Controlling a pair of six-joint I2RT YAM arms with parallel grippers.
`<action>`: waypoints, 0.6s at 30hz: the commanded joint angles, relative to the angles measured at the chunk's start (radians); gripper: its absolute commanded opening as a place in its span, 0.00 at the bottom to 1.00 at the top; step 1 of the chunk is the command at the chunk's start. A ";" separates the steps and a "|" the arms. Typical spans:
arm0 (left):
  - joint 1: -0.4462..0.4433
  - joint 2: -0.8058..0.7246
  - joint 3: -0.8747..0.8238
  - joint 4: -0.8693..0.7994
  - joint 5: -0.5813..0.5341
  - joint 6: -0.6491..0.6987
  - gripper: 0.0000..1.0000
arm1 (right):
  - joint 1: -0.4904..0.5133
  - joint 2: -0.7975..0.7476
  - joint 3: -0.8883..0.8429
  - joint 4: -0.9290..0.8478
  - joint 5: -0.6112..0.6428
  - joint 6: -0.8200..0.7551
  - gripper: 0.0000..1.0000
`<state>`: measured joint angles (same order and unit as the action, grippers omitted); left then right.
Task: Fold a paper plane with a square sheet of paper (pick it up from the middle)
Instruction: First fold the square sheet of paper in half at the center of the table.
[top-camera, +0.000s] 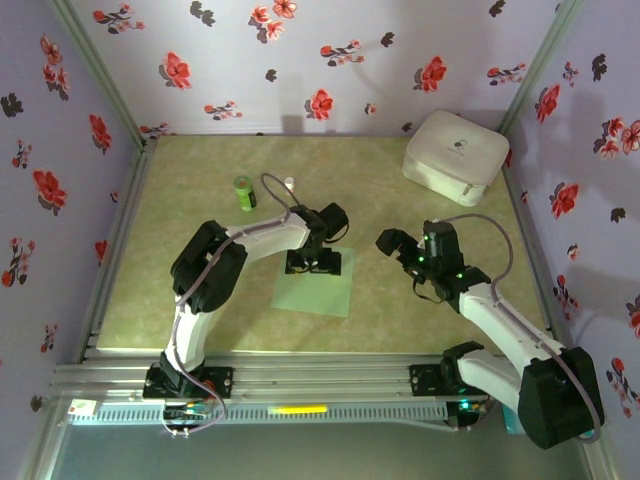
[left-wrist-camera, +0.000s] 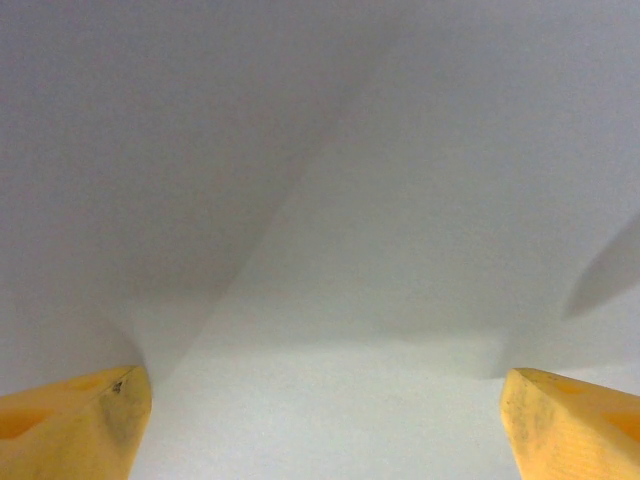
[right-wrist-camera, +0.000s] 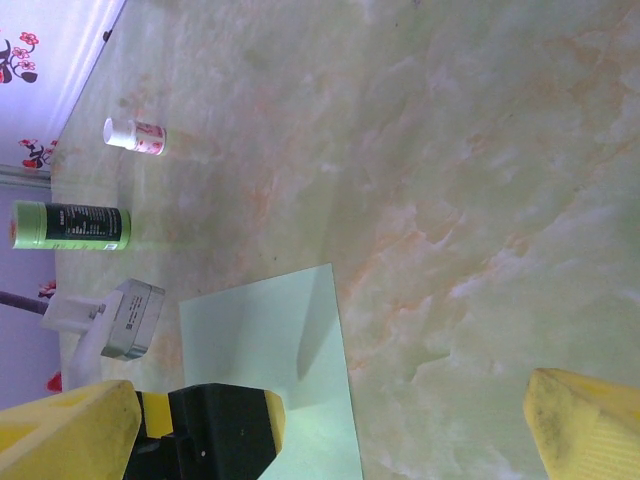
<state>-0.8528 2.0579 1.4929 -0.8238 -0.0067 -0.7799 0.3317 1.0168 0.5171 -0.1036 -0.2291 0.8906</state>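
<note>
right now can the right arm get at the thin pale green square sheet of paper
probably yes: the open right gripper sits just right of the sheet, only bare table between; the left gripper covers just its far part

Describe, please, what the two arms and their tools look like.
The left arm and right arm have white links, black joints and looping grey cables. The left tool and right tool are black-bodied, with yellow fingers smudged dark at the edges.
</note>
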 joint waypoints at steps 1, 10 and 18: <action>0.006 0.017 0.015 -0.042 0.005 0.007 0.91 | -0.008 0.002 0.019 -0.006 -0.001 0.009 0.99; 0.004 0.046 0.002 -0.015 0.023 0.013 0.91 | -0.007 0.028 0.020 0.010 -0.017 0.016 0.99; 0.001 0.067 -0.042 0.000 0.019 0.010 0.91 | -0.007 0.038 0.008 0.028 -0.015 0.025 0.99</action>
<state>-0.8528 2.0666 1.4887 -0.8234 -0.0074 -0.7792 0.3317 1.0492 0.5167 -0.1020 -0.2375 0.9009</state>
